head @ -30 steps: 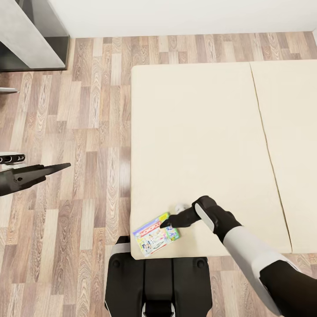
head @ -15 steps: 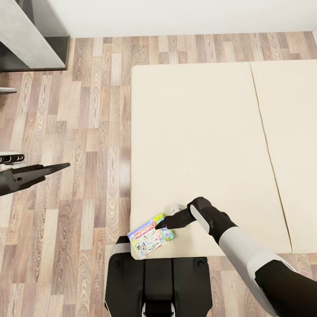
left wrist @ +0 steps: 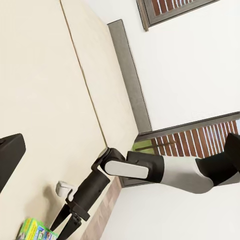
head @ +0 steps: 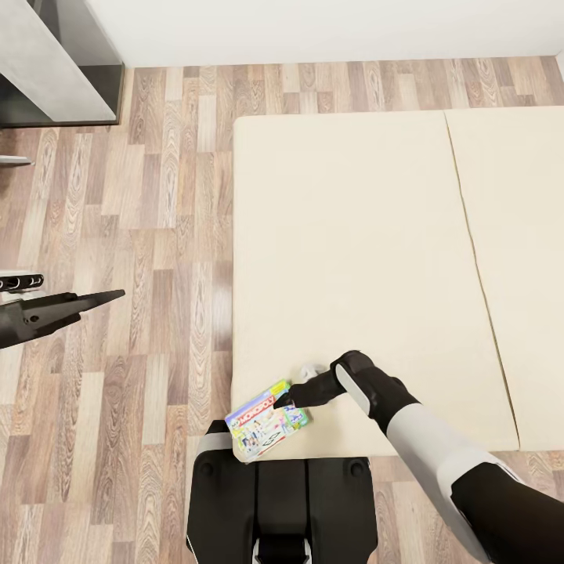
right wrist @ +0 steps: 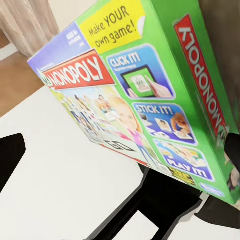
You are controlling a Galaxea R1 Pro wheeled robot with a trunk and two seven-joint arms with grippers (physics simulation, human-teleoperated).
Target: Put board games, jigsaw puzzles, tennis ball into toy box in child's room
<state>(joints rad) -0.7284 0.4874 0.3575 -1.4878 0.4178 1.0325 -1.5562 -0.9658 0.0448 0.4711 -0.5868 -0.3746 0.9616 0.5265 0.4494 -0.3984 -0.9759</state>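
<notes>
One flat glossy board game [head: 267, 421] clamped in right gripper [head: 288, 401], smooth cream bed [head: 352, 258], left gripper [head: 110, 296] state unclear.

My game box [right wrist: 145, 95] is green-edged, with a blue corner, a red MONOPOLY banner and a yellow panel. The bed [head: 352, 258] is cream, the floor [head: 157, 196] brown-grey wood plank.

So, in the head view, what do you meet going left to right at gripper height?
Left gripper → wood plank floor → Monopoly board game → right gripper → bed.
</notes>
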